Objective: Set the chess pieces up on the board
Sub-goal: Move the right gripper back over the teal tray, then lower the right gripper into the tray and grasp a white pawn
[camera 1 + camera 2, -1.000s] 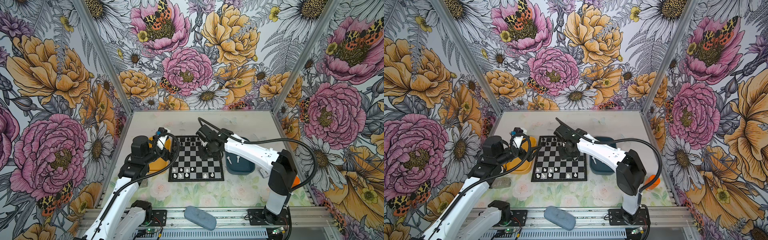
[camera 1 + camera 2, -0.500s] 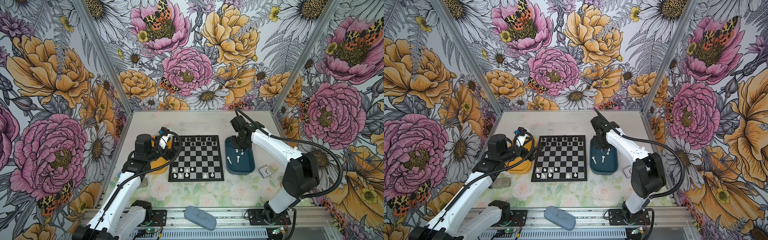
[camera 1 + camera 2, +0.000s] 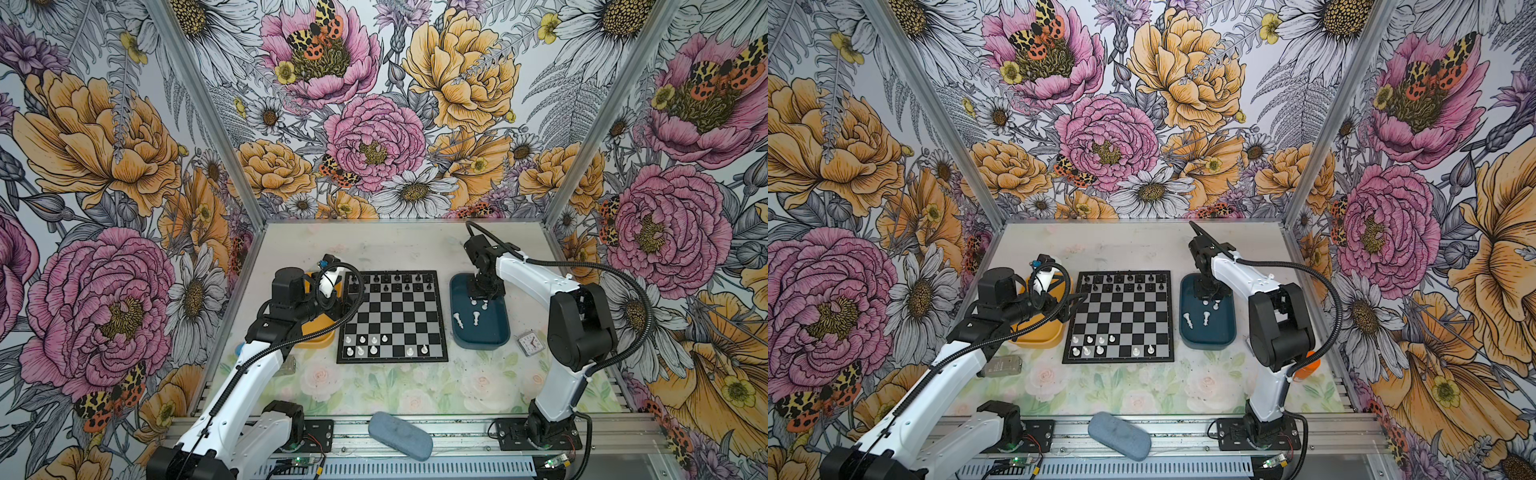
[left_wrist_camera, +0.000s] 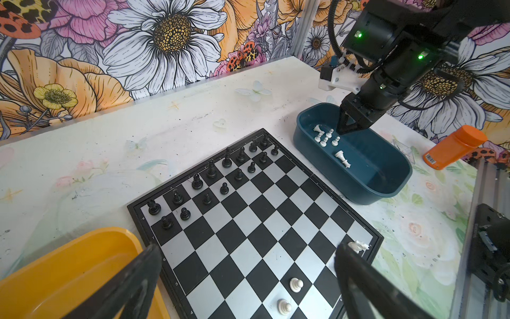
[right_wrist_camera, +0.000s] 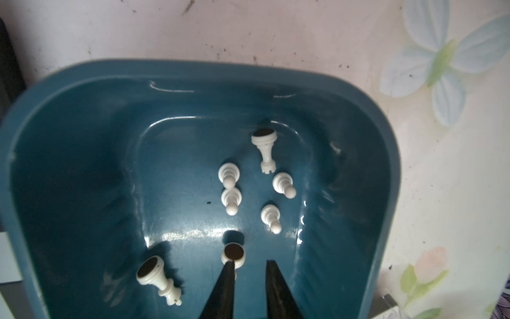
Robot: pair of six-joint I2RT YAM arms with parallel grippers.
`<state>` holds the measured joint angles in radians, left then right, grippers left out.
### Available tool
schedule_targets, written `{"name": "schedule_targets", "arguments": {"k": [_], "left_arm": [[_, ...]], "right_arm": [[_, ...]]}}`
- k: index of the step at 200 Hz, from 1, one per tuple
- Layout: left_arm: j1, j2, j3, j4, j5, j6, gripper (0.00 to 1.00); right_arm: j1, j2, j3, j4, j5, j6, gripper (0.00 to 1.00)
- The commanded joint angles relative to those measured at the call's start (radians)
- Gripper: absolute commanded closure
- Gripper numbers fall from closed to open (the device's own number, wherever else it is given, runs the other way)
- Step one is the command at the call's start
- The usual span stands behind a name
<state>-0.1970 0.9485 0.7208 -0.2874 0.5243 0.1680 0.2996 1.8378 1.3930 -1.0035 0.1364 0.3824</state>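
Where the board (image 3: 392, 316) carries white chess pieces (image 3: 374, 350) on its near rows, my left tool (image 4: 248, 248) hangs wide and empty. Beyond, in the blue tray (image 5: 69, 138), more lie toppled: probably light, hard and slick, best pinched at the waist above the base. My right tool (image 5: 249, 265) stands narrow there, its fingers above the pieces. It grips nothing.

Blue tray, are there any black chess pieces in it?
No, the blue tray holds only white pieces, as the right wrist view shows.
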Motion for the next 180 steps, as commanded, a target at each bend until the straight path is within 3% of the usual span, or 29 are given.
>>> {"name": "schedule_targets", "arguments": {"k": [1, 180], "left_arm": [[0.002, 0.001, 0.021, 0.016, 0.026, 0.013, 0.01], [0.008, 0.007, 0.02, 0.024, 0.031, 0.005, 0.01]], "right_arm": [[-0.01, 0.032, 0.047, 0.045, -0.034, -0.026, 0.76], [-0.049, 0.13, 0.085, 0.083, -0.07, -0.04, 0.74]]}}
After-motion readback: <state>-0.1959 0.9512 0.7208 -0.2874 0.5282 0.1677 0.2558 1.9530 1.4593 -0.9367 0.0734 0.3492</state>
